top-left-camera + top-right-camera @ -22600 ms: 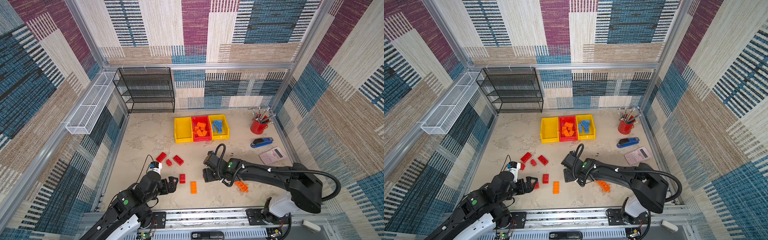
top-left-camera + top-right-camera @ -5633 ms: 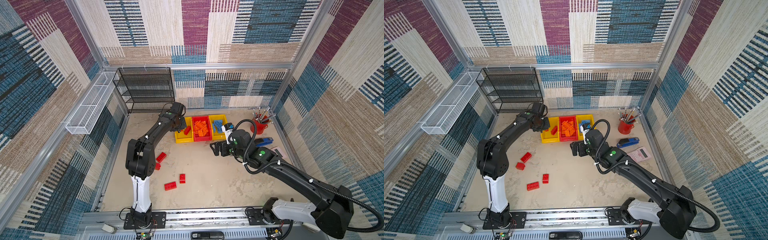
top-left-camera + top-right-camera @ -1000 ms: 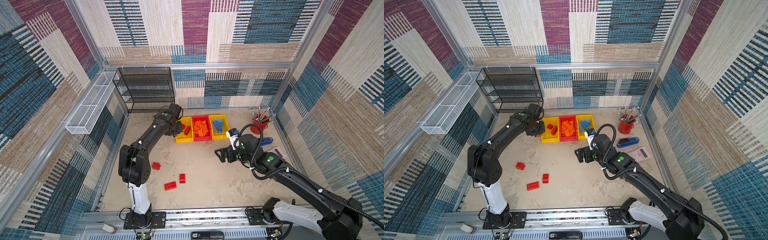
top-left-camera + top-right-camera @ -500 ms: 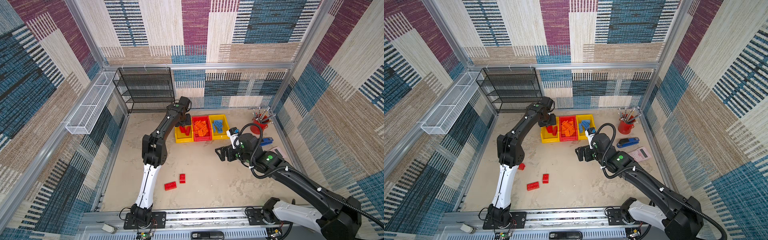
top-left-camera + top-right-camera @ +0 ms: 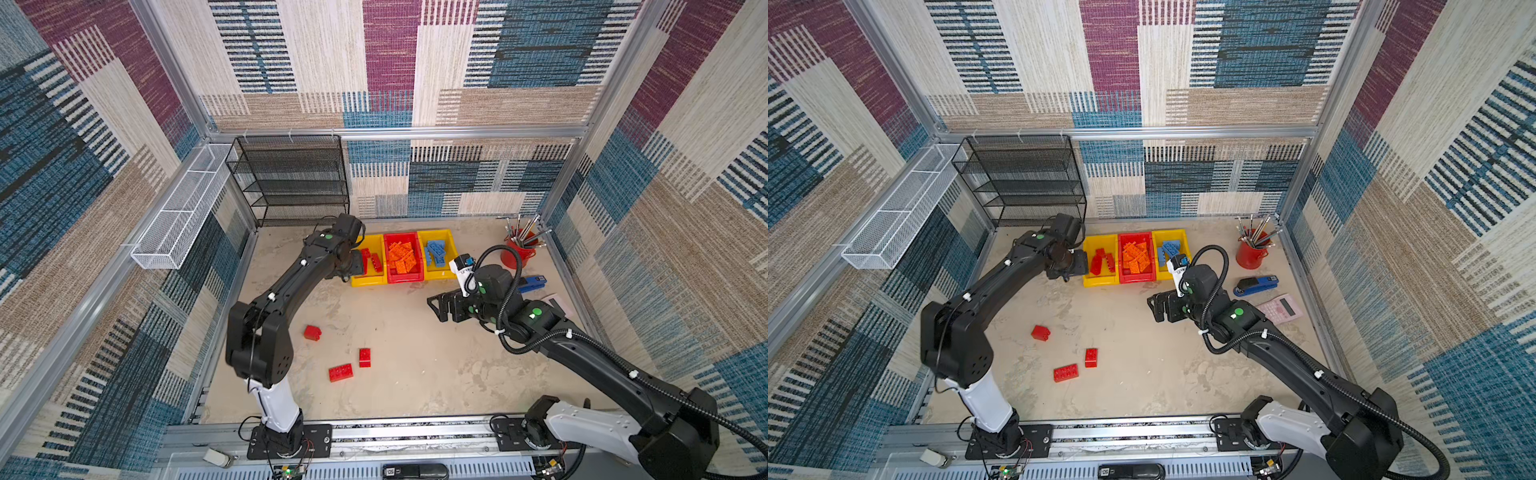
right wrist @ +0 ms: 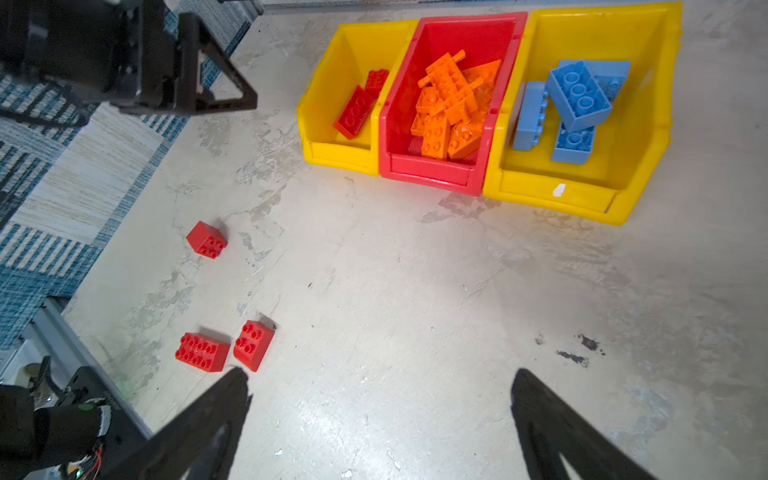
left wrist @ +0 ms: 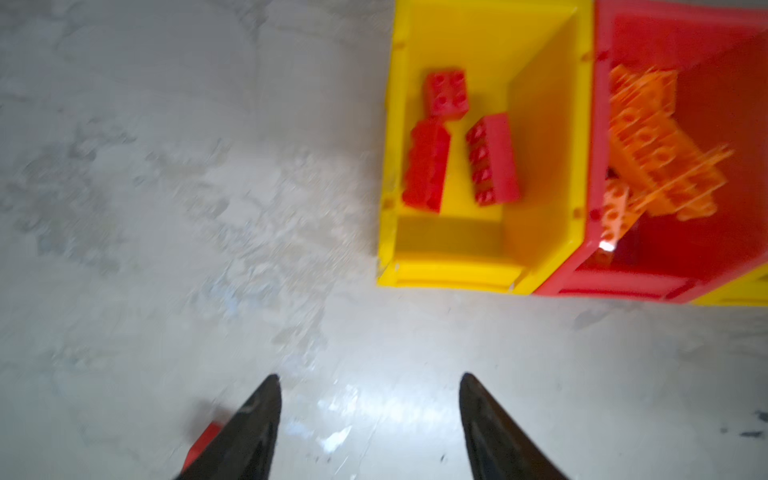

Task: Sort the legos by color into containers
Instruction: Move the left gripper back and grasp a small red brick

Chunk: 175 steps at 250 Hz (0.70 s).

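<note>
Three containers stand in a row at the back. The left yellow bin holds three red legos. The red bin holds orange legos. The right yellow bin holds blue legos. Three red legos lie on the floor: one apart, and two side by side. My left gripper hangs open and empty just left of the left yellow bin. My right gripper is open and empty above bare floor in front of the bins.
A red cup of metal tools, a blue stapler and a pink calculator sit at the right. A black wire shelf stands at the back left, with a white wire basket on the left wall.
My left gripper has opened and drawn back from above the left yellow bin to its left side. The right arm has hardly moved.
</note>
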### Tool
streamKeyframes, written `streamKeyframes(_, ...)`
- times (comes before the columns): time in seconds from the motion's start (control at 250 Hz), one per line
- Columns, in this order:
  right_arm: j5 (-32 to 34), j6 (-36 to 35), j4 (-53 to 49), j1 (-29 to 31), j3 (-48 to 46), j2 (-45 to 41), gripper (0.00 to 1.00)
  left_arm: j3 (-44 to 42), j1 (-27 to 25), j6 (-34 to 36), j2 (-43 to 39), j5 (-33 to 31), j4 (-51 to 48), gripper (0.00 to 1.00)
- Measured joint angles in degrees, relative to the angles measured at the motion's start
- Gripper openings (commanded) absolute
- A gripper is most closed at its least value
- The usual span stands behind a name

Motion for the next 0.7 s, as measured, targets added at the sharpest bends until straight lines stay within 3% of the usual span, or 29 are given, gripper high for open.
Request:
streamKeyframes(0.16,-3.26,-0.59,0.57,0.07,-0.22,-0.15,0.99,-19.02,0.0,-3.61,-15.54,-2.51,1.29,0.7)
streamKeyframes(0.376,-5.42,-1.03,0.46,0.28,0.07,-2.21,0.99,-33.73,0.0,-9.31,-28.74,-3.76,1.36,0.84)
streamKeyframes(0.512,-6.01,-0.98,0.44,0.26,-0.44,-4.42,0.99,-36.52,0.33,-11.96,-29.88,-4.63,2.19,0.84)
streamKeyframes(0.7,-6.25,-0.28,0.31,0.28,-1.84,-6.6,0.99,-37.62,2.38,-11.61,-24.0,-3.82,5.35,0.84)
